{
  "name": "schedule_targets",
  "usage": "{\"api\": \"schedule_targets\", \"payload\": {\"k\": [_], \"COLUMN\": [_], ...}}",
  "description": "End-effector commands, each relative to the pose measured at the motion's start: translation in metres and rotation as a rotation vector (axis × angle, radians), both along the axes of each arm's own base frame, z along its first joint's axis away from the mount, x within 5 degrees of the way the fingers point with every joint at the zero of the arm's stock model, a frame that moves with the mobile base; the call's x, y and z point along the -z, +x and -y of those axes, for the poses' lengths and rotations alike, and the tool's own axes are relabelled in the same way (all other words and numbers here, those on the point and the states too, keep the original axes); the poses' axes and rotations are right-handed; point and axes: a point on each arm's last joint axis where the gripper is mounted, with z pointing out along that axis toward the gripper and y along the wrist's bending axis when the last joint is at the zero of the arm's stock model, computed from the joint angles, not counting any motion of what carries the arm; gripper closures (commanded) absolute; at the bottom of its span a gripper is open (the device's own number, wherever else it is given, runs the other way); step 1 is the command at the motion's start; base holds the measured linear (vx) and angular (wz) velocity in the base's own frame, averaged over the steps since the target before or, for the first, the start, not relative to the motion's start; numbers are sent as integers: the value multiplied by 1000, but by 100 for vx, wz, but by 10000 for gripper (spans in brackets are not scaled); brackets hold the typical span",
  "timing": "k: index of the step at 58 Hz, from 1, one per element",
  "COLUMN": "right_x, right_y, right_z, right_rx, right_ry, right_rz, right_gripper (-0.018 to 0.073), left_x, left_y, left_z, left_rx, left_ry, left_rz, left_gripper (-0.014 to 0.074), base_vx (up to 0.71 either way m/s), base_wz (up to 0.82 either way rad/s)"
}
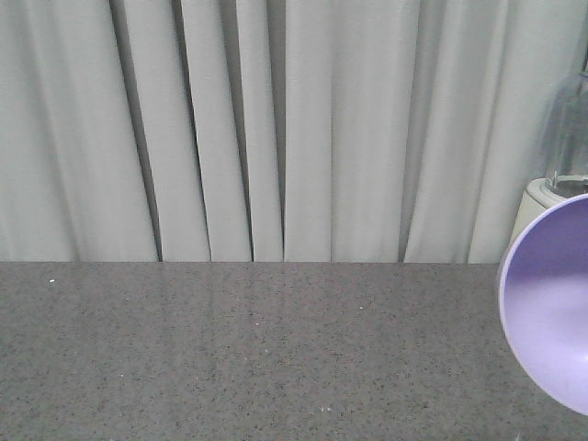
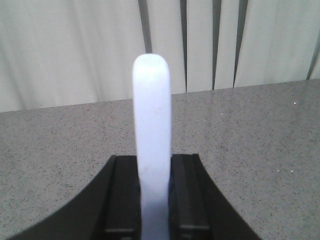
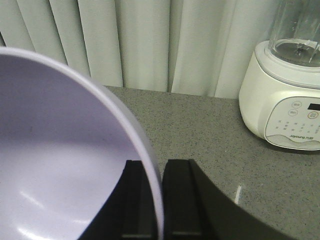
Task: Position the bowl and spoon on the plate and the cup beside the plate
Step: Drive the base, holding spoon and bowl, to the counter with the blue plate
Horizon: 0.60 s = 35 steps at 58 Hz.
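Observation:
My left gripper [image 2: 153,162] is shut on the spoon [image 2: 151,125], whose pale bluish-white handle sticks up between the black fingers above the grey counter. My right gripper [image 3: 155,167] is shut on the rim of the lavender bowl [image 3: 60,170], one finger inside the bowl and one outside. In the front view the bowl [image 1: 551,303] hangs tilted at the right edge, its open side facing the camera. The plate and the cup are out of view.
A speckled grey counter [image 1: 257,349] runs back to pale pleated curtains [image 1: 276,129]. A white blender [image 3: 287,95] with a clear jar stands at the back right of the counter; its blender base [image 1: 537,207] peeks out behind the bowl.

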Motion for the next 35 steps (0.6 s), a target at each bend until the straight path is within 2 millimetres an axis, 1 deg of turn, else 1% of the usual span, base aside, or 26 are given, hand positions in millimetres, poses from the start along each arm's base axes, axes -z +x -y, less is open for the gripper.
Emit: {"api": "schedule_targets", "payload": {"k": [1,18,35], "right_x": [-16,-16,-16], "right_y": [-1,-1,-1], "right_z": [1,1,1], "right_rx": [11,11,11], "right_ry": [6,6,6], "right_rz": [116,115,115], "right_gripper": [568,568,568], "left_x": [-14,-14,-14], "left_y": [0,0,0], "left_z": [1,1,1], "left_rx": [10,10,10], "left_ry": [-17,-17,-17], "left_rz": [96,96,96], "left_gripper": [599,599,599], "base_vx": [-1,-5,-15], "base_wz": [1,2,-2]}}
